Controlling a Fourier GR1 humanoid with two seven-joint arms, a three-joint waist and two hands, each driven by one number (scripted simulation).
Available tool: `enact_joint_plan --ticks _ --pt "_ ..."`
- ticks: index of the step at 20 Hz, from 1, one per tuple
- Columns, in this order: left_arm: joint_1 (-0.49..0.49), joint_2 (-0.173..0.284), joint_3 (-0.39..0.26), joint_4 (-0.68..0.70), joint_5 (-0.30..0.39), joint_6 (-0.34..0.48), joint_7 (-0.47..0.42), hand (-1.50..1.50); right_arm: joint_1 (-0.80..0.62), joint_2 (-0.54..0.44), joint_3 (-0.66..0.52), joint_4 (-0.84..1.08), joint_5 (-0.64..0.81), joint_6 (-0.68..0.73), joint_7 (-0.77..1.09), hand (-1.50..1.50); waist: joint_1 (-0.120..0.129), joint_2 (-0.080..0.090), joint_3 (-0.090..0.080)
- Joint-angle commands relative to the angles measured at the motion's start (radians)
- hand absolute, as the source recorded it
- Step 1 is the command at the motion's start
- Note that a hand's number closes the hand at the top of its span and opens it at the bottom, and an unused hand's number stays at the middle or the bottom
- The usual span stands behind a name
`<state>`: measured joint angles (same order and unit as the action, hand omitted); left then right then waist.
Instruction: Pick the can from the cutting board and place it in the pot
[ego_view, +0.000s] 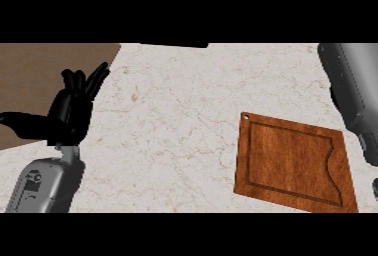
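**Bare cutting board, no can or pot in view**

Nowhere to be seen: the can, and likewise the pot. Lying flat and tilted on the pale marbled surface, at right: a wooden cutting board, nothing on it. At left, well apart from the board: left robot hand, fingers straight and pointing up, thumb spread sideways, holding nothing. Along the right edge: a grey forearm only; right robot hand out of frame, state impossible to tell.

Left hand: glossy black, slender fingers, thick thumb. Its forearm: light grey rounded shell, small dark markings on panel, narrow grey wrist link. Right forearm, beyond cutting board: darker grey smooth cylinder, black section at lower end.
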<state>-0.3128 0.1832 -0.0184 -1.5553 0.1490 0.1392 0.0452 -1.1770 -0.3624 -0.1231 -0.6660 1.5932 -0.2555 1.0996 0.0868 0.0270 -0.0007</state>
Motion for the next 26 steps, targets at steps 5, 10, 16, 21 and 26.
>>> enact_joint_plan --ticks 5,10,16,21,26 --pt "0.024 0.043 0.061 -0.006 0.009 0.004 0.012 0.0 0.0 -0.048 -0.095 0.129 0.026 -0.052 0.104 1.5 -0.055 -0.016 0.001" --pt "0.047 0.063 0.09 -0.021 0.03 -0.012 0.012 0.0 0.084 -0.101 -0.155 0.085 -0.003 -0.136 0.037 1.5 -0.072 -0.022 0.001" --pt "0.027 0.062 0.101 -0.018 0.04 -0.017 0.04 0.0 0.22 -0.111 -0.203 0.058 -0.056 -0.246 -0.07 1.5 -0.077 -0.022 0.001" --pt "0.087 0.068 0.098 -0.049 0.041 -0.05 0.017 0.0 0.265 -0.177 -0.247 0.113 -0.102 -0.294 -0.157 1.5 -0.067 -0.021 0.002" --pt "0.039 0.039 0.096 -0.011 0.025 -0.021 0.015 0.0 0.259 -0.243 -0.316 0.255 -0.174 -0.343 -0.268 1.5 -0.057 -0.013 0.003"
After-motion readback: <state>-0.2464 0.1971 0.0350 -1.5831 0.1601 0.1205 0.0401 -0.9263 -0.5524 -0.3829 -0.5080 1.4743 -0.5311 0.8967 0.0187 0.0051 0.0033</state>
